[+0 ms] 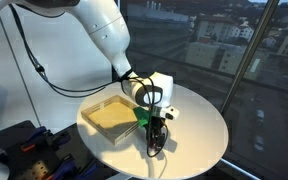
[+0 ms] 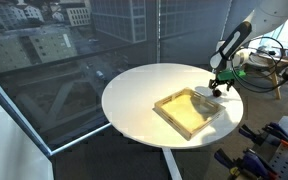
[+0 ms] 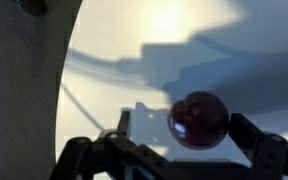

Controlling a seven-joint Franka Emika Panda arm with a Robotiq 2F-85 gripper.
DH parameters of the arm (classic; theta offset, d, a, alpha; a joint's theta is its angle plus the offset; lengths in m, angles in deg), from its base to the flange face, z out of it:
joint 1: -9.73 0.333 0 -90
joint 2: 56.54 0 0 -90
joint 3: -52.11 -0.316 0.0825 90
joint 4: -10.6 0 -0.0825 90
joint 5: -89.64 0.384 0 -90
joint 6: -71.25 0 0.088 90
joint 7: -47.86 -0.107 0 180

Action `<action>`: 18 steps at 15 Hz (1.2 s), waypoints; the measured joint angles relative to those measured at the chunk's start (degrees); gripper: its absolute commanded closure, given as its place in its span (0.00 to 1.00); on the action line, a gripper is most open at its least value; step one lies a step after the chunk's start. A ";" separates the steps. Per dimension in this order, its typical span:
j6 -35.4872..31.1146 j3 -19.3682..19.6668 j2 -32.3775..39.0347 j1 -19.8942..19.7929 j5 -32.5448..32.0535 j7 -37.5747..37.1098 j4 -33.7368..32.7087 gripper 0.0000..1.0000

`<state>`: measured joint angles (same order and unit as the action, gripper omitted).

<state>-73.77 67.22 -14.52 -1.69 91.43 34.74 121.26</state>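
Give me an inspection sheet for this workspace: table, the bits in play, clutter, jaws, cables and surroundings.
Surface: round white table.
Job's things: small dark red ball lying on the table.
Clutter: shallow wooden tray on the table; dark gear off the table.
Grippers: gripper low over the table, jaws open, ball between them, not gripped.
Cables: black cable looping from the arm.
Surroundings: glass wall, city buildings outside.

Warm lamplight lights the table unevenly in both exterior views, and they are soft. The wrist view is unevenly lit: white glare sits on the table (image 3: pixel 104 70) beyond the jaws, dark shadows cross ahead of them, but the ball (image 3: pixel 197 118) between them looks clear.
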 measured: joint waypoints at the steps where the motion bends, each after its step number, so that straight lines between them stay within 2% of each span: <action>1: -0.01 0.08 0.21 0.08 0.00 -0.20 -0.09 0.00; 2: -0.01 0.16 0.37 0.17 0.00 -0.34 -0.15 0.09; 3: -0.01 0.21 0.51 0.24 0.00 -0.45 -0.22 0.27; 7: -0.01 0.45 0.87 0.55 0.00 -0.94 -0.39 0.59; 8: -0.01 0.53 1.01 0.67 0.00 -1.07 -0.47 0.64; 13: 0.36 1.14 1.21 1.31 0.00 -1.30 -0.79 0.64; 18: 4.30 1.65 1.19 1.62 0.00 -1.29 -2.35 0.64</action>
<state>-69.47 68.87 -13.32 -0.07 91.43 33.45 118.91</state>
